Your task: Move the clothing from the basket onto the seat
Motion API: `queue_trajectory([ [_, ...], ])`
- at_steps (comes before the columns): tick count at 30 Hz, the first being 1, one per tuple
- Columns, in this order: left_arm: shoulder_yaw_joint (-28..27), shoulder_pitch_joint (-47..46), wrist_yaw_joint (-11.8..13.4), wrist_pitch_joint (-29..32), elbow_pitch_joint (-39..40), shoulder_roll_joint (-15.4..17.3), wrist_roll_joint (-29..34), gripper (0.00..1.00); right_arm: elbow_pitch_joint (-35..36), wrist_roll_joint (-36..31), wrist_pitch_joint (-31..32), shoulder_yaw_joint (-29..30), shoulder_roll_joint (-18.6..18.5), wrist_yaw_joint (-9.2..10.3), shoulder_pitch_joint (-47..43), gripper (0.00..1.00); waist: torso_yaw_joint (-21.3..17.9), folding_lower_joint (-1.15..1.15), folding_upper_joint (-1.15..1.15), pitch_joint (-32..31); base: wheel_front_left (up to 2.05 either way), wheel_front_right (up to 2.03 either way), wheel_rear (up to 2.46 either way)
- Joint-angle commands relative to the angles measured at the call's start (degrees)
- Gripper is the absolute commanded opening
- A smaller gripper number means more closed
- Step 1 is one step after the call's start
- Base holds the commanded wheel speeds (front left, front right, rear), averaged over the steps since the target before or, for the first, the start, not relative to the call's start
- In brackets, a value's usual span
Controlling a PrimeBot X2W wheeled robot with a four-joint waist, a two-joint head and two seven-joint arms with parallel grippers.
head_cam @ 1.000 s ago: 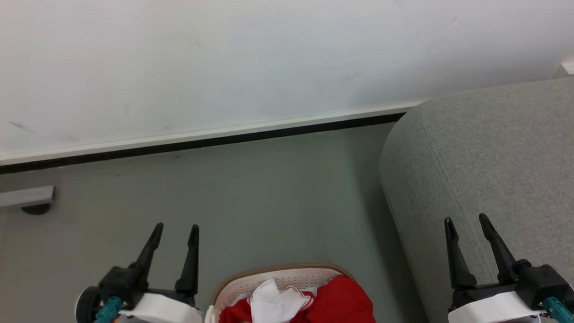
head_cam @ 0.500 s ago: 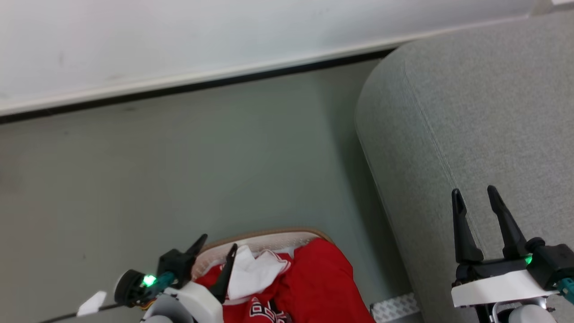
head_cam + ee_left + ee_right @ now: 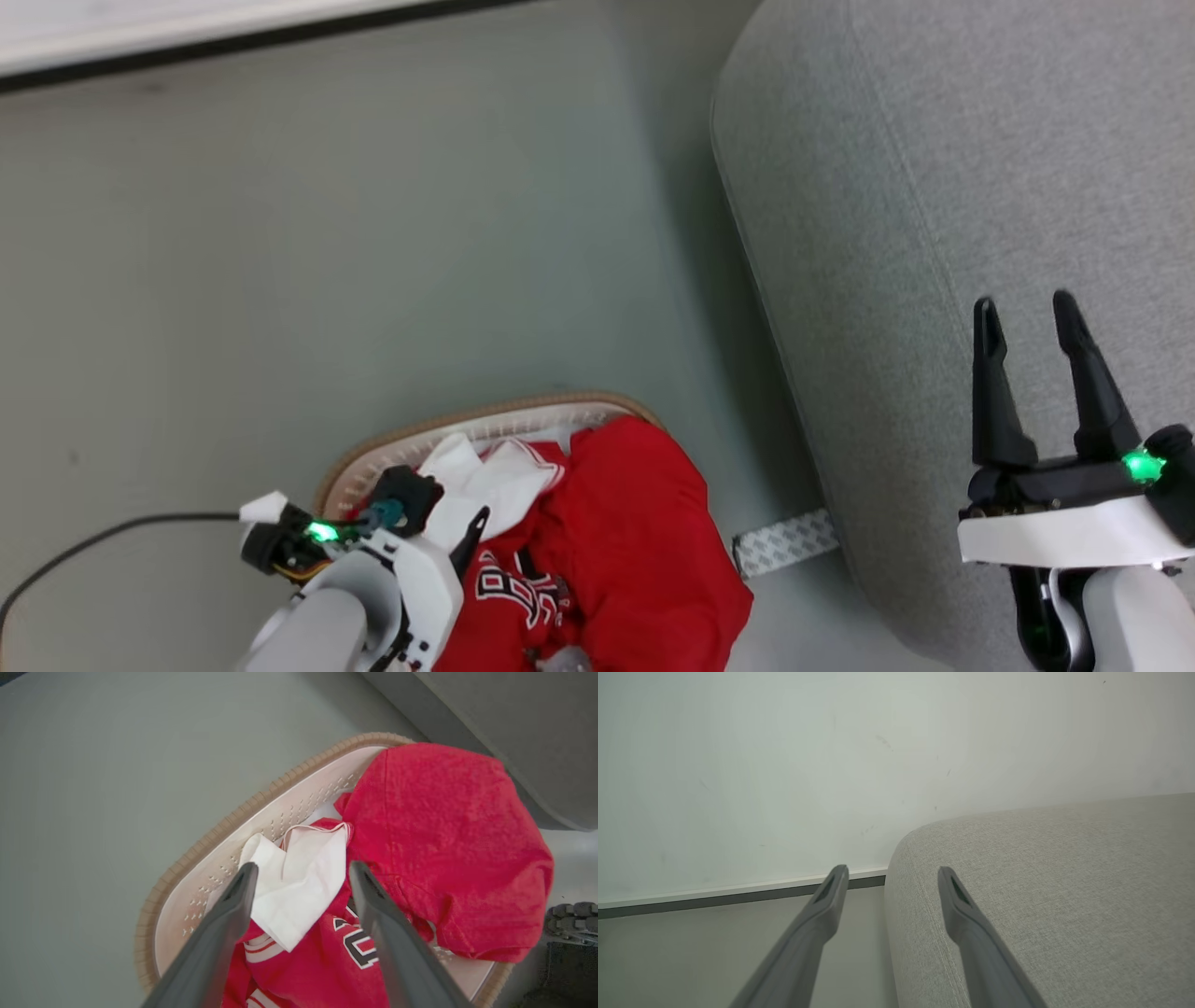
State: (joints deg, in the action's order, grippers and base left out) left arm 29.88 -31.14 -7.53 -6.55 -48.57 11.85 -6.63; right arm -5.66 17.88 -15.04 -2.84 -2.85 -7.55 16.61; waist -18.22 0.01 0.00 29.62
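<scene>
Left gripper (image 3: pixel 302 870): fingers spread, nothing pinched, pointing down into basket (image 3: pixel 308 798); cannot tell if tips touch cloth. Clothing heaped in basket. White-panelled jersey (image 3: pixel 299 891) lies directly under tips, dark-and-white lettering nearer wrist. Plain red garment (image 3: pixel 444 835) lies to gripper's right, draped over rim on seat side. Grey floor (image 3: pixel 373 233) beyond tips. Seat (image 3: pixel 934 140) just past basket. Right gripper (image 3: pixel 1024 303): fingers spread, empty, held over seat's rounded edge, well apart from basket.
</scene>
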Motion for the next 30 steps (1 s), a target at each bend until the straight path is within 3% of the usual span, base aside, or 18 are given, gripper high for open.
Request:
queue_trajectory([
  [1,0.9,-1.11,0.08,0.36,-0.95,0.74,0.75,1.0,0.61,0.66,-0.13,0.22,0.01,0.12,0.96,1.0,-1.15,-0.01,0.0,3.31,0.0,0.0,0.0],
  [9,9.02,-8.04,0.08,1.67,-7.82,2.78,1.4,1.0,2.93,2.28,-0.14,1.11,0.02,0.12,3.84,1.0,-3.4,-0.01,0.0,9.71,0.0,0.0,0.0],
  [21,16.79,-15.26,0.34,2.75,-15.76,4.08,4.79,1.0,3.78,4.99,-0.14,0.16,0.01,0.12,5.43,1.0,-6.0,-0.01,0.0,16.35,0.0,0.0,0.0],
  [30,19.19,-17.23,2.22,3.51,-20.35,2.17,5.99,1.0,3.1,5.58,-0.14,-0.76,0.01,0.12,5.71,1.0,-6.84,-0.01,0.0,17.58,0.0,0.0,0.0],
])
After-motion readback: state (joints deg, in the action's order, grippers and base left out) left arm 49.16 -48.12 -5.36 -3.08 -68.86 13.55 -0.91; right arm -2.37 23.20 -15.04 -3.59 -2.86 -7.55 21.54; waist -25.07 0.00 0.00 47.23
